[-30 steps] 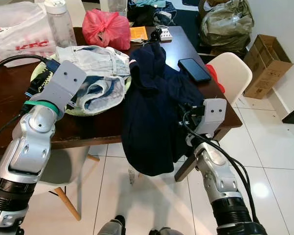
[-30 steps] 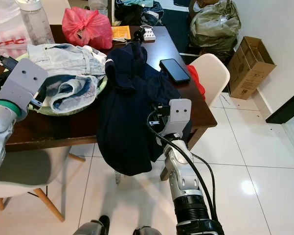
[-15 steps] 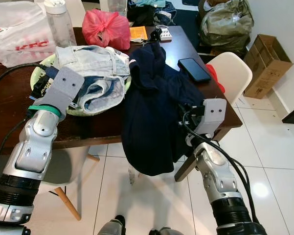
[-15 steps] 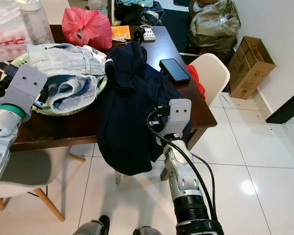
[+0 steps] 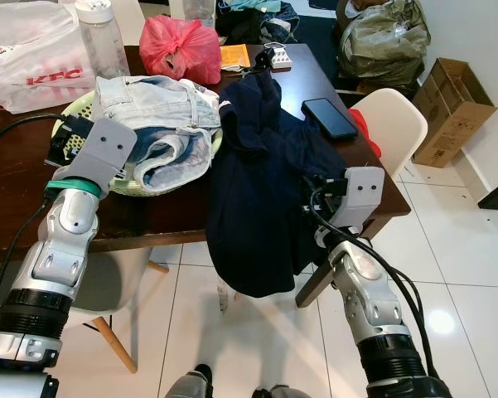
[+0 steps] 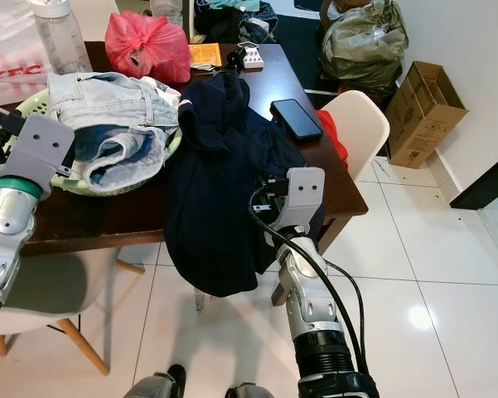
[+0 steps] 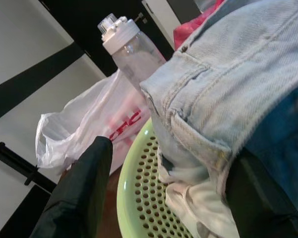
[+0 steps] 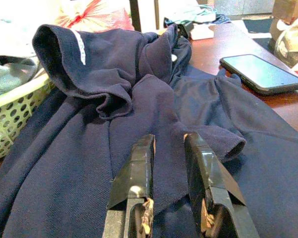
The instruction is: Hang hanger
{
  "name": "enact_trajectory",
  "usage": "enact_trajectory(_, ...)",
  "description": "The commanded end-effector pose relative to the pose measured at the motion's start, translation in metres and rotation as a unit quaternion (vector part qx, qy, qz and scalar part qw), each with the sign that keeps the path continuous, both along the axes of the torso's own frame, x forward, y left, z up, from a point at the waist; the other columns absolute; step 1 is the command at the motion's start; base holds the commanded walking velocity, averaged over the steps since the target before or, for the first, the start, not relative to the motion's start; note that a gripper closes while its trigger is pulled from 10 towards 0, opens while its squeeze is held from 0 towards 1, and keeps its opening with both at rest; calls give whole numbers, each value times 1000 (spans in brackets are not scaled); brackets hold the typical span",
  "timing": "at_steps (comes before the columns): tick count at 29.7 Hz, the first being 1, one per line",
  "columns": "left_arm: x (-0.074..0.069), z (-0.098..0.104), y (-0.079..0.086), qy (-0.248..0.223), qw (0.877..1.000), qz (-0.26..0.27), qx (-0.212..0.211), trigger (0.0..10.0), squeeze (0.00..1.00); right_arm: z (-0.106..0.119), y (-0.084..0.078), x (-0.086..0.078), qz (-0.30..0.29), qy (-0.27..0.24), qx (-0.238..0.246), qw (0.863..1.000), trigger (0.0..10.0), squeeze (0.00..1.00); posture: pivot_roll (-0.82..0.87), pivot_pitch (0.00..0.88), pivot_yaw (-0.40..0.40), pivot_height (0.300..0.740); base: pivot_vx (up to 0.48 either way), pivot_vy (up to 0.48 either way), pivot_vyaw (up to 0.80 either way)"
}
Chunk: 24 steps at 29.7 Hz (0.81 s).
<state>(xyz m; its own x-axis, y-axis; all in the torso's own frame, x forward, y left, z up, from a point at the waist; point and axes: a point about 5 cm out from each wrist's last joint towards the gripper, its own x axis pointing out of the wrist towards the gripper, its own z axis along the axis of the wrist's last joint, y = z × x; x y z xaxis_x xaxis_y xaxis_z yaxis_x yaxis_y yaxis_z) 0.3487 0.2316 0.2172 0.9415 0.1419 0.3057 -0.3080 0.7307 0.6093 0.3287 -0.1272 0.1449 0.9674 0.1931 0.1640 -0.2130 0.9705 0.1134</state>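
Note:
A navy garment [image 5: 257, 191] is draped over the front edge of the dark wooden table [image 5: 8, 191] and hangs toward the floor. My right gripper [image 8: 169, 141] presses into its right side, the two fingers [image 8: 139, 168] nearly together with a fold of navy cloth between them. My left gripper [image 7: 173, 148] hovers open at the left rim of a green perforated basket [image 5: 149, 187] with light blue jeans [image 5: 157, 104] piled in it. I cannot make out a hanger in the cloth.
A black phone [image 5: 328, 118] lies on the table beside the garment. A red bag [image 5: 181, 46], a clear bottle [image 5: 103, 37] and a white plastic bag [image 5: 29, 54] stand at the back. A white chair [image 5: 394, 124] and a cardboard box [image 5: 452, 108] are to the right.
My left arm has only shifted and turned slightly at the basket's left rim. The right arm and the navy garment have stayed put.

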Motion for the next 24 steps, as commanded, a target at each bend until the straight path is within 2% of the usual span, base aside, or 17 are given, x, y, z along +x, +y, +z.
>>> enact_trajectory(1, 2, -6, -2, 2, 1000, -6, -4, 10000, 0, -1, -1, 0, -2, 3, -1, 1000, 10000, 0, 49, 72, -20, 740, 0, 0, 0)
enact_trajectory(5, 4, -8, -1, 3, 1000, -7, -8, 10000, 0, 0, -1, 0, -2, 2, -1, 1000, 10000, 0, 44, 75, -21, 740, 0, 0, 0)
enact_trajectory(8, 11, -17, 2, 28, 999, -14, -23, 10000, 0, 0, -1, -1, -1, 1, -2, 1000, 10000, 0, 40, 75, -26, 740, 0, 0, 0)
enact_trajectory(10, 18, -21, -4, 43, 996, -59, -59, 10000, 0, 0, -1, -2, 0, 1, -3, 1000, 10000, 0, 34, 75, -28, 740, 0, 0, 0)
enact_trajectory(11, 18, -21, -4, 43, 996, -59, -59, 10000, 0, 0, -1, -2, 0, 1, -3, 1000, 10000, 0, 34, 75, -28, 740, 0, 0, 0)
enact_trajectory(13, 23, -18, -13, 34, 992, -96, -71, 10000, 0, 0, -2, -2, 0, 1, -4, 1000, 10000, 0, 31, 75, -29, 740, 0, 0, 0)
enact_trajectory(20, 28, -14, -18, 25, 993, -103, -56, 10000, 0, 1, -3, -2, 0, -1, -6, 1000, 10000, 0, 28, 73, -29, 740, 0, 0, 0)
enact_trajectory(24, 30, -14, -15, 20, 996, -79, -36, 10000, 0, 1, -2, -2, 1, 0, -6, 1000, 10000, 0, 30, 69, -29, 740, 0, 0, 0)
